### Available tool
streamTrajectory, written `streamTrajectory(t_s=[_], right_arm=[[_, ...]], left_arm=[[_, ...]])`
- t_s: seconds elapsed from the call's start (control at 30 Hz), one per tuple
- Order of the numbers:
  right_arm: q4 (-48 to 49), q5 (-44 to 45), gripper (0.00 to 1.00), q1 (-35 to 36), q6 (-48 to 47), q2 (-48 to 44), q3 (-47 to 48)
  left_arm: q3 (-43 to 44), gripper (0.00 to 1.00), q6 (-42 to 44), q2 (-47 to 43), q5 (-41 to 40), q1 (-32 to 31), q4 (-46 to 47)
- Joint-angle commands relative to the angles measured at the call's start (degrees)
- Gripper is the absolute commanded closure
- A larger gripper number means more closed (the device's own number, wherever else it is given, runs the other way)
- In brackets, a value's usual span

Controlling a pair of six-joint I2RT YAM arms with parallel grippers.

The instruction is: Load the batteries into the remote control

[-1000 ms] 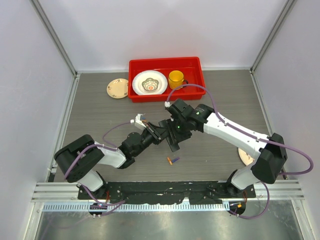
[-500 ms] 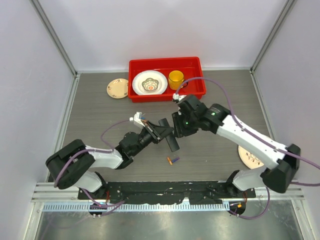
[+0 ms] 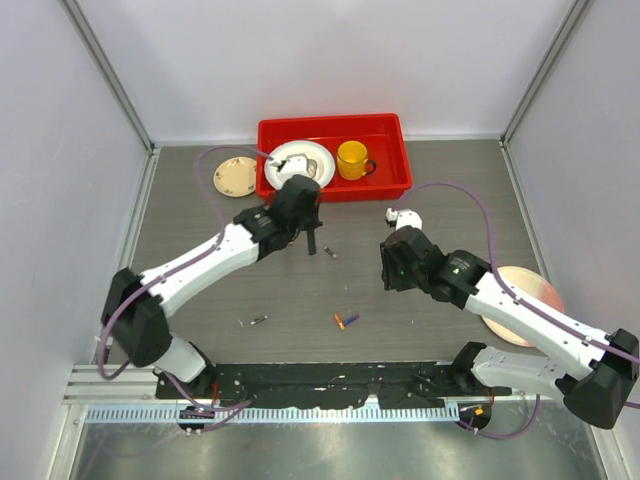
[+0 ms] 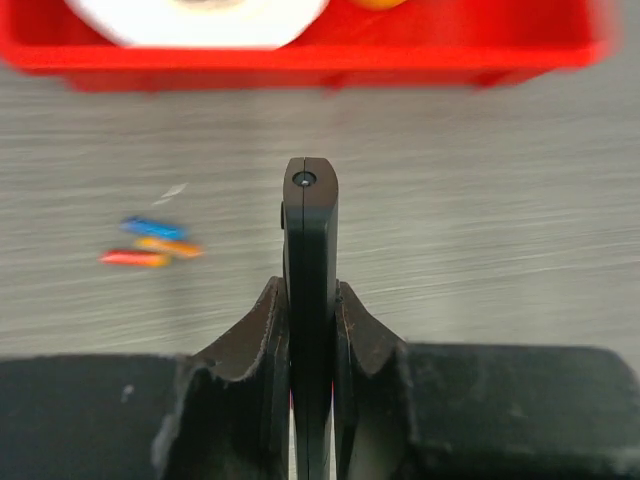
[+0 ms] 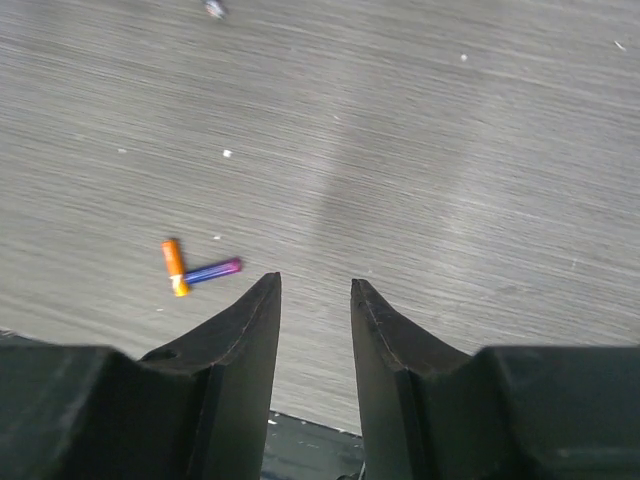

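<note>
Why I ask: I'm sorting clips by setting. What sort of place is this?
Most likely a lab robot test cell, not a home: a left arm and right arm mounted at the near edge of the table, white panels on aluminium posts around it, and a red tray holding a yellow cup.

On my top feed, a red tray [image 3: 390,150] sits at twelve o'clock on the grey table [image 3: 430,200]. Inside it, a white patterned plate [image 3: 318,158] lies toward nine o'clock, with a yellow mug [image 3: 351,159] just beside it. A beige saucer [image 3: 235,176] rests at eleven and a pinkish plate [image 3: 535,285] at four.
</note>
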Motion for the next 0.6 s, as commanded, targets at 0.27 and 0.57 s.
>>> streamTrajectory(t_s=[0.27, 0.57], right_arm=[[6.11, 6.6, 0.6, 0.08, -0.74, -5.09, -1.24], [4.7, 7.12, 0.56, 0.08, -1.62, -8.61, -2.47]], left_arm=[[15.01, 1.0, 13.47, 29.71, -21.6, -0.36, -39.92], [18.97, 0.97, 13.47, 38.69, -19.31, -4.39, -38.51]])
